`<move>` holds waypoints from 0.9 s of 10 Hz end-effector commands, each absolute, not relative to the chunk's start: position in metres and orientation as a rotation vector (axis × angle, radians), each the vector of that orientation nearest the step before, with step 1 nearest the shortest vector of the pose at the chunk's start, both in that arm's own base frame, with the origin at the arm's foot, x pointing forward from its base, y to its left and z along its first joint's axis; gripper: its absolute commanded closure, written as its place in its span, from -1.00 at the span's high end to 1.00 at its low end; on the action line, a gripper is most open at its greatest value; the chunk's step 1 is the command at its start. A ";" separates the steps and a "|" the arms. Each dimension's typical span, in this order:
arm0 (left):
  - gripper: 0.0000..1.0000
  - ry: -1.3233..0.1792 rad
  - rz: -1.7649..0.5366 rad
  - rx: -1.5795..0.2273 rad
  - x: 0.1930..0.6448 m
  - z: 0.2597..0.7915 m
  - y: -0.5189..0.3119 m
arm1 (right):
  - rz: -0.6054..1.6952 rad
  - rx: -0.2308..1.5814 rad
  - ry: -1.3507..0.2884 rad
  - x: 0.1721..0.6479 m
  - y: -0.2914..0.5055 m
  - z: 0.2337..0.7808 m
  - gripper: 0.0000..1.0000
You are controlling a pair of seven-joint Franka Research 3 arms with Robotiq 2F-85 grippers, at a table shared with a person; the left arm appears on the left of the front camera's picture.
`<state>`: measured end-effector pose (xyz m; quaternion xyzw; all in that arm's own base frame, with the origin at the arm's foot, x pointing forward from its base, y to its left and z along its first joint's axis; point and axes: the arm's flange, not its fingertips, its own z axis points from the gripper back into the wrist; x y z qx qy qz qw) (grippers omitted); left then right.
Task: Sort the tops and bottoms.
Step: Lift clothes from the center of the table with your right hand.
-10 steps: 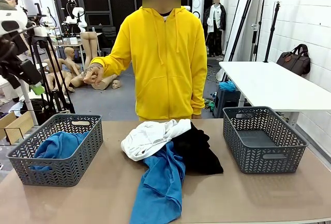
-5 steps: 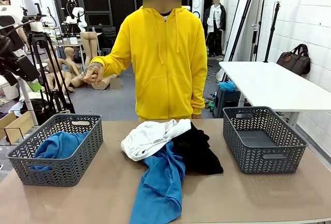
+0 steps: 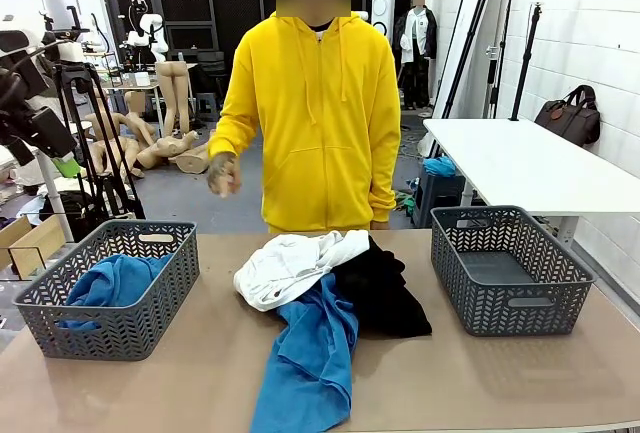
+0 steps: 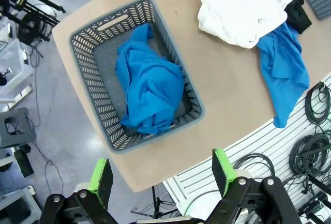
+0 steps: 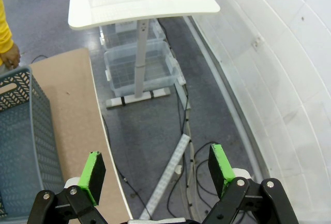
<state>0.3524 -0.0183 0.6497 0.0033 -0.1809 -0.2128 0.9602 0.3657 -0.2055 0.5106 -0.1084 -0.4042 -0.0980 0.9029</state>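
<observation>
Tops [image 3: 290, 268] & bottoms [image 3: 385, 298] lie untouched; L fingers [image 4: 101, 180], R fingers [image 5: 93, 175] both spread wide (nothing held).

Left basket [image 3: 120, 331] and right basket [image 3: 510, 311] are grey chevron lattice; counter [image 3: 480, 373] tan. Basketed top [image 3: 115, 283] and near top [image 3: 310, 363] blue, far top [image 3: 290, 265] white, bottoms [image 3: 385, 293] black.

Bare tabletop [image 3: 200, 373] lies open either side of the central clothes pile [image 3: 325, 313], bounded by the left basket [image 3: 120, 328] and right basket [image 3: 480, 303].
</observation>
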 end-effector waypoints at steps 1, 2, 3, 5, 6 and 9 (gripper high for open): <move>1.00 -0.410 -0.380 0.062 0.358 0.667 0.012 | -0.215 -0.202 -0.918 0.363 -0.201 0.543 1.00; 1.00 -0.446 -0.292 0.094 0.354 0.678 0.045 | -0.169 -0.185 -0.992 0.381 -0.176 0.576 1.00; 1.00 -0.467 -0.191 0.109 0.344 0.684 0.085 | -0.076 -0.192 -1.042 0.405 -0.138 0.612 1.00; 1.00 -0.466 -0.013 0.108 0.333 0.676 0.150 | 0.125 -0.083 -1.114 0.434 -0.064 0.661 1.00; 1.00 -0.448 0.063 0.087 0.335 0.665 0.173 | 0.239 -0.002 -1.108 0.449 -0.025 0.674 1.00; 1.00 -0.433 0.145 0.052 0.324 0.648 0.213 | 0.542 0.150 -0.987 0.490 0.100 0.657 1.00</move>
